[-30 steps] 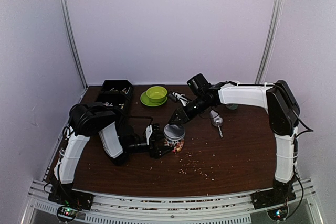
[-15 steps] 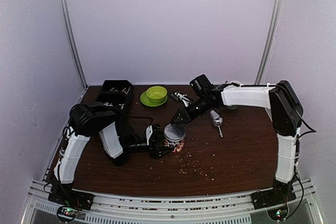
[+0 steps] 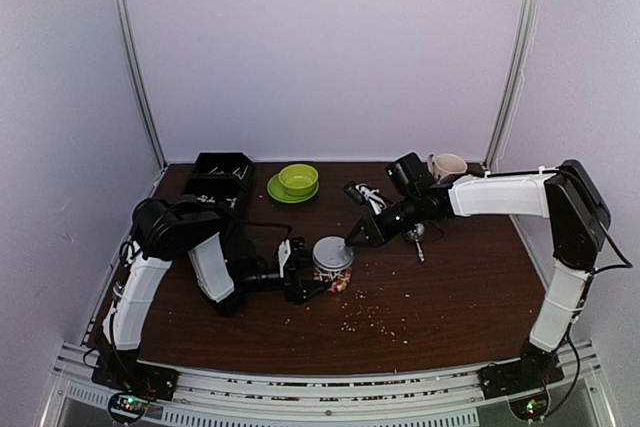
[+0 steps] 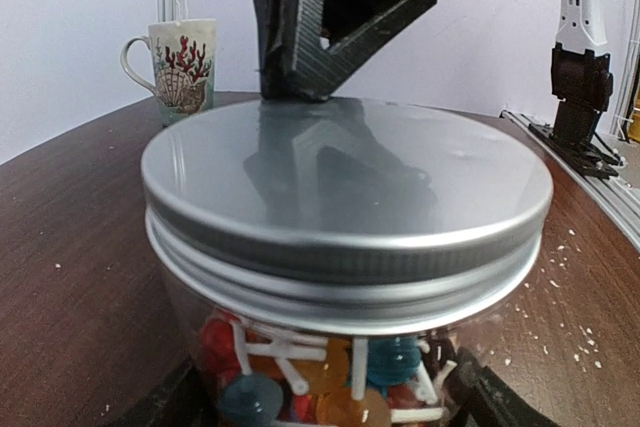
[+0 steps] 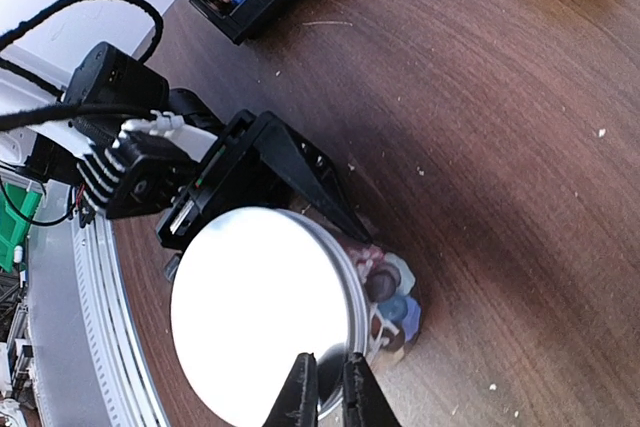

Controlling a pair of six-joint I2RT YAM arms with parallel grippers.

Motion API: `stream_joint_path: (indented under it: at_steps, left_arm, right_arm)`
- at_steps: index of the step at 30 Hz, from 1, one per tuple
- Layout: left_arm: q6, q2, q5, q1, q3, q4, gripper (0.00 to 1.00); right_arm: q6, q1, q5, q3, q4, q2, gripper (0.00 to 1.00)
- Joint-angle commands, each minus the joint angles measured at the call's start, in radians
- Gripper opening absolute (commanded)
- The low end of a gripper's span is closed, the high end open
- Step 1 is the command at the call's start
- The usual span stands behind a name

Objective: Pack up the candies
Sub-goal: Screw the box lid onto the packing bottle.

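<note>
Left wrist view shows the left end effector (image 3: 312, 280) clamped around the jar (image 4: 190, 297) of candies (image 4: 300, 377), seemingly steadying it, while the right end effector (image 5: 328, 389), fingers pressed together, is poised at its metal lid (image 4: 345, 182).

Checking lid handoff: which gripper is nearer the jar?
Left. The left gripper clasps the jar body from both sides; the right gripper, shut, hangs at the far-right rim of the lid, contact unclear.
</note>
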Motion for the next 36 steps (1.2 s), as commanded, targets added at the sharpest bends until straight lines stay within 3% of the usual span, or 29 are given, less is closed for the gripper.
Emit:
stream_joint_path:
  at_steps: [1, 12, 19, 22, 27, 32, 34, 36]
  left_arm:
    - [-0.067, 0.042, -0.070, 0.015, -0.008, -0.016, 0.75]
    - [-0.068, 0.042, -0.067, 0.016, -0.008, -0.016, 0.75]
    - [-0.064, 0.041, -0.036, 0.015, -0.003, -0.016, 0.74]
    - [-0.061, 0.042, -0.011, 0.015, 0.003, -0.016, 0.74]
    - [-0.051, 0.036, 0.025, 0.015, 0.004, -0.016, 0.74]
    - [-0.041, 0.029, 0.080, 0.015, 0.008, -0.017, 0.75]
    - [-0.042, 0.030, 0.105, 0.015, 0.014, -0.017, 0.75]
    - [-0.044, 0.031, 0.131, 0.015, 0.020, -0.018, 0.75]
  right_arm:
    - [0.010, 0.039, 0.003, -0.069, -0.104, -0.034, 0.10]
    - [0.031, 0.102, 0.048, -0.166, -0.102, -0.113, 0.10]
    - [-0.042, 0.105, 0.140, -0.143, -0.189, -0.187, 0.18]
    - [-0.104, 0.105, 0.238, -0.067, -0.266, -0.231, 0.33]
    - [-0.197, 0.106, 0.324, 0.050, -0.283, -0.309, 0.75]
    - [-0.403, 0.106, 0.363, 0.116, -0.283, -0.314, 0.90]
    - [-0.526, 0.106, 0.319, 0.146, -0.326, -0.291, 0.99]
    - [-0.668, 0.107, 0.243, 0.155, -0.369, -0.277, 1.00]
